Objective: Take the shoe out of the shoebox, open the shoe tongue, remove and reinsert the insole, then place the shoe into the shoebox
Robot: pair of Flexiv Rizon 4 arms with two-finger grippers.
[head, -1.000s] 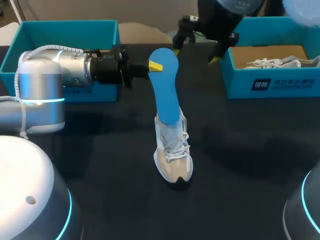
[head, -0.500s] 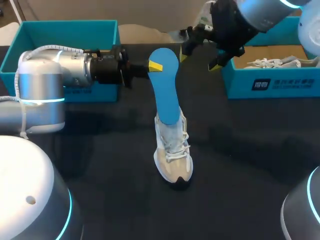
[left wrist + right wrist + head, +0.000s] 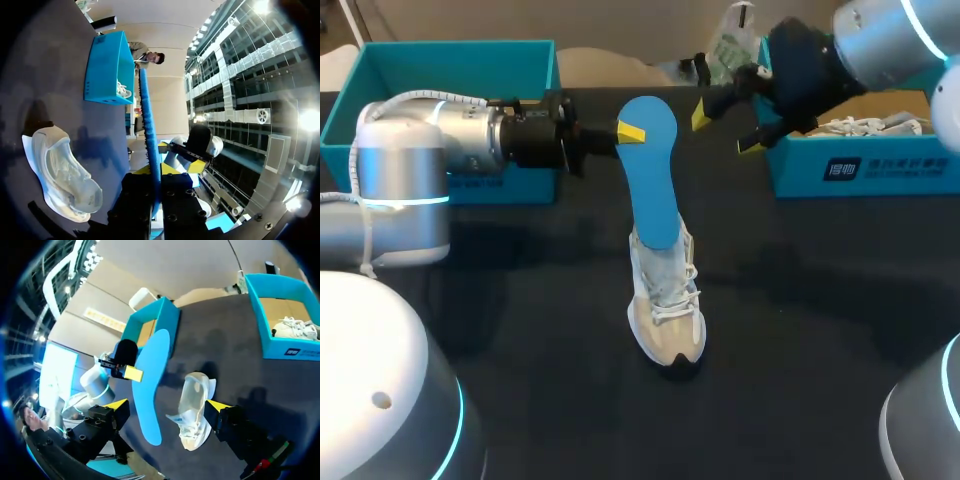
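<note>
A pale sneaker (image 3: 666, 305) lies on the dark table, toe toward me. A blue insole (image 3: 652, 185) hangs in the air above it, wholly out of the shoe. My left gripper (image 3: 629, 132) is shut on the insole's upper edge, which shows edge-on between its yellow tips in the left wrist view (image 3: 150, 145). My right gripper (image 3: 726, 132) hangs open, right of the insole's top and apart from it. In the right wrist view the insole (image 3: 150, 385) and sneaker (image 3: 194, 410) lie ahead of that gripper (image 3: 167, 405), between its spread tips.
A teal shoebox (image 3: 865, 165) at the back right holds a second white shoe (image 3: 865, 126). Another teal box (image 3: 390, 65) stands at the back left, behind my left arm. Dark table surface surrounds the sneaker.
My right arm has swung to the right, and its open gripper has come down toward the right shoebox's front corner. The left gripper, insole and sneaker have not moved.
</note>
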